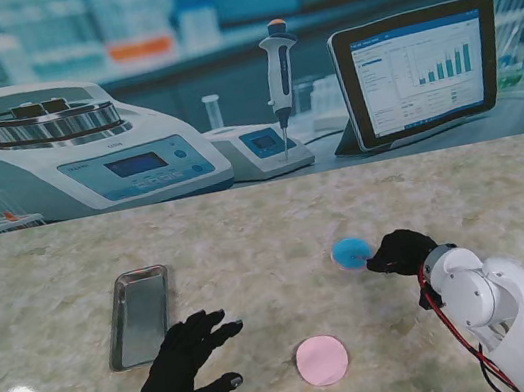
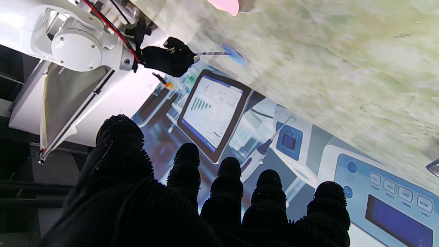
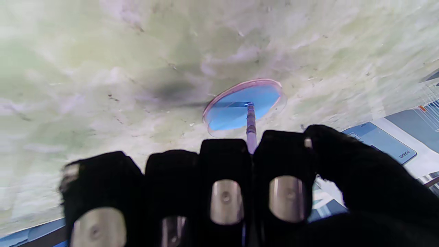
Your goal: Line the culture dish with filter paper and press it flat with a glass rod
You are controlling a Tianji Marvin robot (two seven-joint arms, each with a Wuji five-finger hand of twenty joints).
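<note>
Two hands: right hand (image 3: 240,192) fisted round glass rod (image 3: 251,118); left hand (image 1: 177,373) spread, empty.
Culture dish (image 3: 245,106): just ahead of right hand, blue filter paper (image 3: 236,109) inside, rod tip touching it.
Handling: rod stiff, slick, brittle; grip mid-shaft, press lightly.

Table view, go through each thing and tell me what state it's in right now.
Culture dish: flat on the table, lined with blue paper.
Glass rod: tip on the blue paper.
Right hand: closed on the rod.
Left hand: open, fingers spread.
Pink disc: flat, untouched.
Metal tray: looks empty.
</note>
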